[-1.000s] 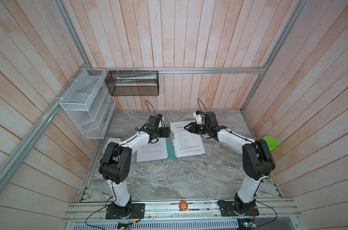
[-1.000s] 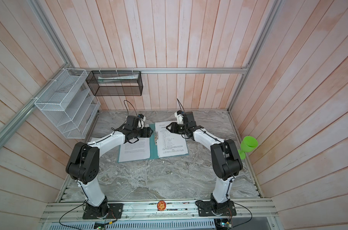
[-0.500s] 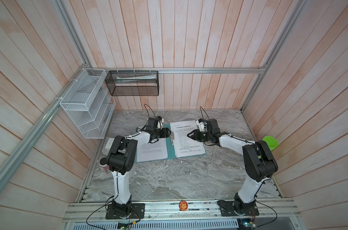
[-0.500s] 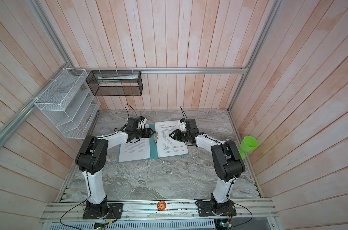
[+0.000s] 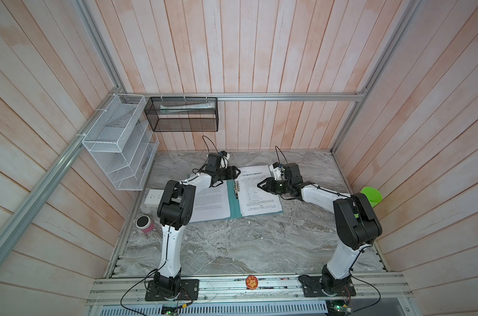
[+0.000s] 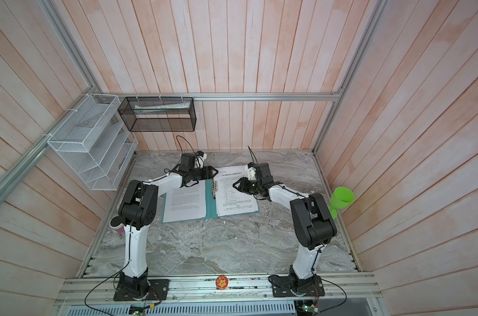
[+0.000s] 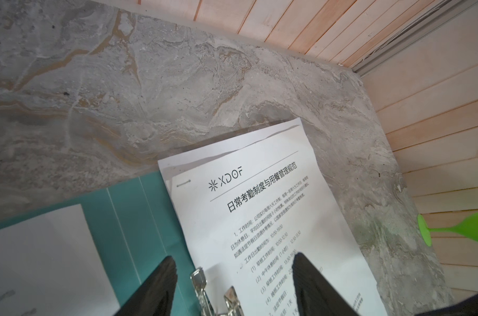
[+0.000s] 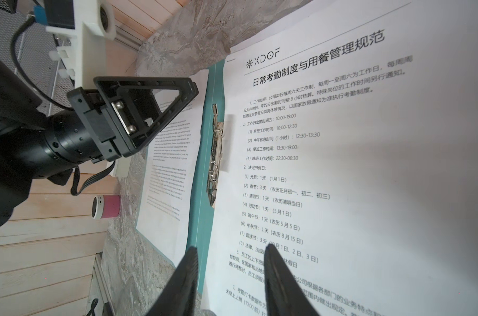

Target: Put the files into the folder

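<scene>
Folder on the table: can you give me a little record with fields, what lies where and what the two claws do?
Folder: teal, open flat on the marble table
Metal clip: along the spine, beside the right pages' edge
Right pages: printed, on the right cover
Left page: printed, on the left cover
Left gripper: open, above the clip
Right gripper: open, above the right pages, holding nothing

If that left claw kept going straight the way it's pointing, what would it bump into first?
Most likely the metal clip on the folder's spine: in the wrist view it lies just ahead, between the left gripper's open fingers. Height is unclear; it might skim over onto the printed sheet.
</scene>
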{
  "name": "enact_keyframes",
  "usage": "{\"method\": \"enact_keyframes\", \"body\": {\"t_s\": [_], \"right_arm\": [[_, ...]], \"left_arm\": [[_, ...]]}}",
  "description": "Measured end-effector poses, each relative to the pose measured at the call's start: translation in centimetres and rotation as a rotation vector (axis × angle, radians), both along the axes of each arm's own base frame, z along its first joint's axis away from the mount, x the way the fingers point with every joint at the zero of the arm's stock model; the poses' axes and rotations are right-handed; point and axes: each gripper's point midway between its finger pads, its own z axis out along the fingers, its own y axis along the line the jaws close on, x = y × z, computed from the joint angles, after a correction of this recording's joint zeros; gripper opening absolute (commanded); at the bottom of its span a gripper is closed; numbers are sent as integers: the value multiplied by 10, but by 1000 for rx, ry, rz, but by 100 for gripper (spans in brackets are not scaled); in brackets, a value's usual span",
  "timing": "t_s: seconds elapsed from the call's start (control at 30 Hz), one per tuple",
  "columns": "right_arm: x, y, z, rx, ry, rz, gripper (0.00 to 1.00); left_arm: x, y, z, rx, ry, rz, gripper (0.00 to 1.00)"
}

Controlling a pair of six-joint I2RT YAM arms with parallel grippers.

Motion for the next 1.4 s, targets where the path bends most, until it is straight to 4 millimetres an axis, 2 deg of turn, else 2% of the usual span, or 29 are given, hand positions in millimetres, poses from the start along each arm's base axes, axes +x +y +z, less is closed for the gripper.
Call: {"method": "enact_keyframes", "body": {"t_s": [0.3,1.0,1.23,1.4], "right_arm": [[2,-4,0,-1,1,-10,38],[1,-3,0,6,7,-3,38],[1,-3,0,8,8,-1,37],[1,-3,0,10,9,-2,38]], "left_arm": [[-2,-5,-20,-23,58,-15,68],[-12,-15,-33,-81,112,-62,62],[-18,-14,-31,-89,119,-59,61],[-22,-12,-19,-95,108,-58,61]]}}
